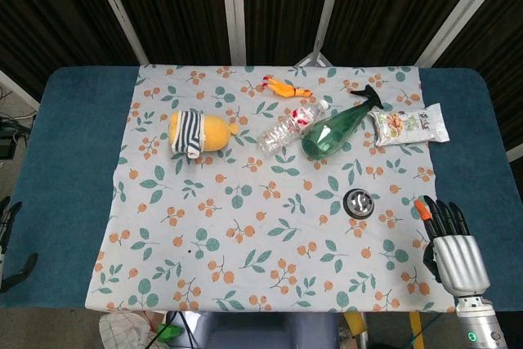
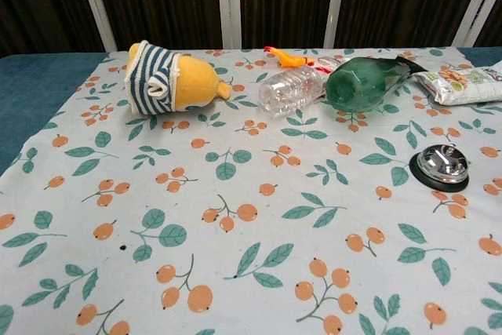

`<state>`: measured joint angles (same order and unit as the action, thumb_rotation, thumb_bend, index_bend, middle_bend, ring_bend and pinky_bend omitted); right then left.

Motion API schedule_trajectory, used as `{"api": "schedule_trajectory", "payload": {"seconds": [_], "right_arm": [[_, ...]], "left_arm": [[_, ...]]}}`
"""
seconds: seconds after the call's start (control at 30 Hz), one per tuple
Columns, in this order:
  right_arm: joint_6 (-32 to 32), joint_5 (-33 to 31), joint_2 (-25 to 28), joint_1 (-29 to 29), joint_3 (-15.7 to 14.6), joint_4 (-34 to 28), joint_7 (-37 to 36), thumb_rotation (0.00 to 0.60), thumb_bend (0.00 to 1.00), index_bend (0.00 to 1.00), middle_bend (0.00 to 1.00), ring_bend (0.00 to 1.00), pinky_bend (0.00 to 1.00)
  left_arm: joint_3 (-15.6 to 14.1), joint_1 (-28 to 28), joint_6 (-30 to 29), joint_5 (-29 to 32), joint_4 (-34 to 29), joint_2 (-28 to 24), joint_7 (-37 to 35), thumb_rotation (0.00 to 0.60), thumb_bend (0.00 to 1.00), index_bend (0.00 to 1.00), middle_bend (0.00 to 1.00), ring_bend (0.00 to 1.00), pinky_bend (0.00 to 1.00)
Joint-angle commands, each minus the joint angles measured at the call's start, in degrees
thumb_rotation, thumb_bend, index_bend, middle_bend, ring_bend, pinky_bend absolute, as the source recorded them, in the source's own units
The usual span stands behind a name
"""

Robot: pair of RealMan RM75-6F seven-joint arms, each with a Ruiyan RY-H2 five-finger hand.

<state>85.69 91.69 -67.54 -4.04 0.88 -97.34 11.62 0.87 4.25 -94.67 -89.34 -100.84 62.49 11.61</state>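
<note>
My right hand (image 1: 452, 244) hovers at the table's front right corner, fingers straight and apart, holding nothing; a silver call bell (image 1: 359, 202) (image 2: 443, 165) lies nearest to it, up and to its left. My left hand (image 1: 10, 244) shows only as dark fingertips at the left edge, beside the blue table edge, with nothing visible in it. A yellow plush toy in a striped shirt (image 1: 198, 131) (image 2: 169, 76) lies at the back left. A clear plastic bottle (image 1: 291, 126) (image 2: 294, 88) and a green spray bottle (image 1: 335, 128) (image 2: 363, 82) lie side by side.
A snack bag (image 1: 410, 124) (image 2: 460, 80) lies at the back right and a small rubber chicken (image 1: 285, 87) (image 2: 284, 56) near the back edge. The floral cloth (image 1: 245, 226) covers the blue table (image 1: 65, 145). Dark curtains with white poles stand behind.
</note>
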Motion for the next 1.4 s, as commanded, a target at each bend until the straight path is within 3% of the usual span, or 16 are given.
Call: {"api": "schedule_trajectory", "payload": {"seconds": [0.03, 0.37, 0.8, 1.07, 1.4], "right_arm": [[0.3, -0.1, -0.2, 0.0, 0.2, 0.2, 0.2, 0.6, 1.0, 0.02, 0.0, 0.0, 0.0], [3.2, 0.8, -1.7, 0.8, 1.0, 1.8, -0.9, 0.6, 1.0, 0.02, 0.0, 0.0, 0.0], [1.2, 2.7, -4.2, -1.6, 1.3, 4.0, -4.7, 0.6, 1.0, 0.02, 0.0, 0.0, 0.0], [-8.4, -0.4, -5.7, -7.6, 3.4, 4.8, -5.0, 0.6, 1.0, 0.01, 0.0, 0.0, 0.0], [-20.5, -8.6, -13.0, -15.4, 7.1, 10.0, -1.1, 0.6, 1.0, 0.01, 0.0, 0.0, 0.0]], "left_arm": [[0.2, 0.0, 0.0, 0.2, -0.1, -0.2, -0.4, 0.6, 0.4, 0.05, 0.0, 0.03, 0.16], [-0.2, 0.3, -0.7, -0.9, 0.1, -0.4, -1.0, 0.6, 0.4, 0.05, 0.0, 0.03, 0.16], [-0.3, 0.2, -0.5, -1.0, -0.2, 0.0, -0.5, 0.6, 0.4, 0.05, 0.0, 0.03, 0.16], [-0.2, 0.3, -0.8, -0.9, -0.2, 0.0, -0.6, 0.6, 0.4, 0.05, 0.0, 0.03, 0.16], [0.1, 0.1, -0.4, -0.2, -0.2, 0.2, -0.1, 0.6, 0.4, 0.05, 0.0, 0.03, 0.16]]}}
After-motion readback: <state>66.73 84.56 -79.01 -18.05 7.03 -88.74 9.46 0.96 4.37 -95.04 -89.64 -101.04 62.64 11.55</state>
